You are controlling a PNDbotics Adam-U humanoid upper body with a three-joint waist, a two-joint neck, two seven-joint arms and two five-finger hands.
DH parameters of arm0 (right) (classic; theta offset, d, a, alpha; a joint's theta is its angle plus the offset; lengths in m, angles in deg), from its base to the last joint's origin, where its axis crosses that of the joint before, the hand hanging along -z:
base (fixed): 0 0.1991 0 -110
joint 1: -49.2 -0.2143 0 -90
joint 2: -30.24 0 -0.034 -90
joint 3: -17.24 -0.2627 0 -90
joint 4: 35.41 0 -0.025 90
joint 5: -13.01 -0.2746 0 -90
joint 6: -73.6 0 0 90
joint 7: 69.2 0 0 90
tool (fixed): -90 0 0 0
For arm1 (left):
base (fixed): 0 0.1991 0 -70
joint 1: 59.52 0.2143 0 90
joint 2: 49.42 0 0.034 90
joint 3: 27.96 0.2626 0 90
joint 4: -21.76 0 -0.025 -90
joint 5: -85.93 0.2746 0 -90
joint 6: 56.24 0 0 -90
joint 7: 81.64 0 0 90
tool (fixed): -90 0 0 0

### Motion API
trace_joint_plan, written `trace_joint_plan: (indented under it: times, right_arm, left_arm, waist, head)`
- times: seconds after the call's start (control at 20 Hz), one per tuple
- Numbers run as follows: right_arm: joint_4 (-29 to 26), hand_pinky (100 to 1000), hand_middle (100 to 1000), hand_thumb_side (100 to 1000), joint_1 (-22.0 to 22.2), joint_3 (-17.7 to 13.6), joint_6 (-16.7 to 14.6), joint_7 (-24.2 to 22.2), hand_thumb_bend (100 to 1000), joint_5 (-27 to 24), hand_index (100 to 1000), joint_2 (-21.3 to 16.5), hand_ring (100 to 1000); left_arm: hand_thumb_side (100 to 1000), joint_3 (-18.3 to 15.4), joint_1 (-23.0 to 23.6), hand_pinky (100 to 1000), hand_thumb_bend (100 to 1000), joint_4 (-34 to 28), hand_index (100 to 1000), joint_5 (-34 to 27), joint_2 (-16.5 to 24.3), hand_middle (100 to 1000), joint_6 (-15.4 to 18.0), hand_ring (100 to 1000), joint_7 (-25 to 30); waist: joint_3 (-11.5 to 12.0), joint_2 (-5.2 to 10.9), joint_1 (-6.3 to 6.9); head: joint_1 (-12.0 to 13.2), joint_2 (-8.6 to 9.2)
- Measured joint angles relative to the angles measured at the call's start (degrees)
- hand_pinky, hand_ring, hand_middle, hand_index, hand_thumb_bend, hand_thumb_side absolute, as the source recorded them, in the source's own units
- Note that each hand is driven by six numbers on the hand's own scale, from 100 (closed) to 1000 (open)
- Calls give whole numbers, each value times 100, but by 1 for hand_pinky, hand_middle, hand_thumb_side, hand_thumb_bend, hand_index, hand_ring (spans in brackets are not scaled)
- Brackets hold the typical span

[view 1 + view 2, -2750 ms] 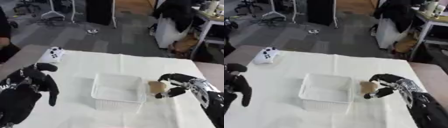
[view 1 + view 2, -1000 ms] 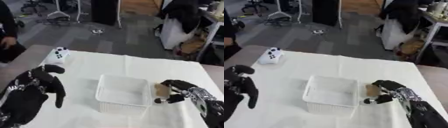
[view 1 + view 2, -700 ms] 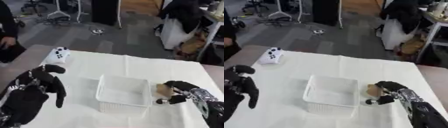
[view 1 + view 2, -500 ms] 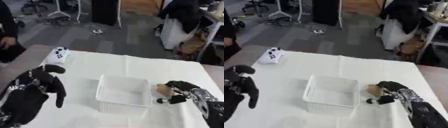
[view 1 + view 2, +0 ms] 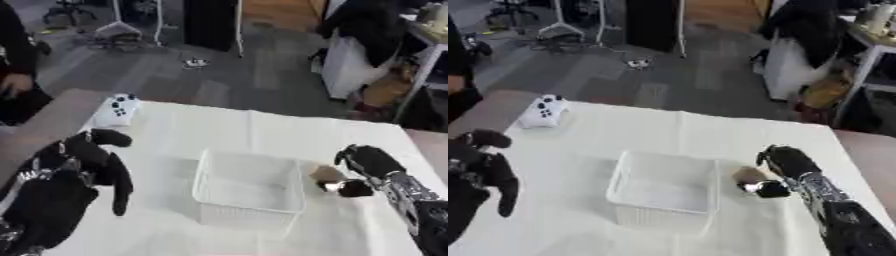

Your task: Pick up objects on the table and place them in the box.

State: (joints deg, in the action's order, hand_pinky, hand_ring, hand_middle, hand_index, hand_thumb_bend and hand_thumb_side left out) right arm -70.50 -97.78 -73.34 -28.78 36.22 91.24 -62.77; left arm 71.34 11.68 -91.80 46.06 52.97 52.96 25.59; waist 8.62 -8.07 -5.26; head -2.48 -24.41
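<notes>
Lying just right of the box (image 5: 249, 192), a small tan object (image 5: 323, 173) sits on the white tablecloth (image 5: 262, 130), and its exact shape is not possible to make out. The right hand (image 5: 367, 165) is at this object, with the fingers curled in the air to the right of it and the thumb below it, and the hand does not grip it; the object is not lifted clear of the cloth as far as one can see. It stays outside the box, near the box's right wall.

The box is a white basket with thin ribbed walls, and it stands about in the middle of the table. Nothing can be made out inside it.

To the left of the box, near the lower left corner, the left hand (image 5: 83, 167) hovers with relaxed fingers hanging down, and it holds nothing. It is well apart from the box.

Far to the upper left of the box, near the table's far left corner, a white game controller (image 5: 542, 111) lies on the cloth.

Beyond the table, behind the box, there is a grey floor.
</notes>
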Motion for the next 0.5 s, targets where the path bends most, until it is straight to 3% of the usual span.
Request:
trace_joint_plan:
  times: [0.05,0.15,0.25,0.3,0.35,0.4,0.45,0.5]
  right_arm:
    - [7,100,200,713,0,-13,-3,206,199,-23,455,0,100]
    - [51,100,203,723,2,-24,-35,549,287,-112,451,0,100]
    - [113,100,262,768,32,-22,-102,749,465,-175,483,0,108]
    - [147,100,253,757,46,-21,-142,800,444,-195,476,-1,100]
    - [177,100,371,874,48,-20,-173,826,598,-205,563,-1,262]
    - [213,100,408,891,48,-19,-194,822,611,-206,589,-2,306]
    - [247,100,505,942,48,-19,-207,796,630,-204,666,-2,408]
    - [286,100,473,926,48,-20,-201,738,625,-200,641,-2,376]
  left_arm:
    - [842,0,0,311,590,0,732,0,0,762,0,554,1]
    - [843,0,0,310,590,0,732,0,0,762,4,554,6]
    - [844,0,0,310,589,0,732,0,0,762,5,554,9]
    - [844,0,0,310,589,0,732,0,0,762,5,554,10]
    - [845,0,0,310,588,0,732,0,0,762,5,554,11]
    - [845,1,0,310,588,0,732,1,0,762,4,554,13]
    - [847,1,0,310,587,0,732,1,0,762,3,554,14]
    - [846,1,0,310,587,0,732,2,0,762,2,554,15]
  waist:
    - [0,0,0]
    - [1,0,0]
    - [1,0,0]
    - [1,0,0]
    - [1,0,0]
    - [1,0,0]
    - [1,0,0]
    - [0,0,1]
  head:
    - [0,0]
    - [1,1]
    - [2,1]
    - [2,1]
    - [2,1]
    - [2,1]
    - [2,1]
    - [2,1]
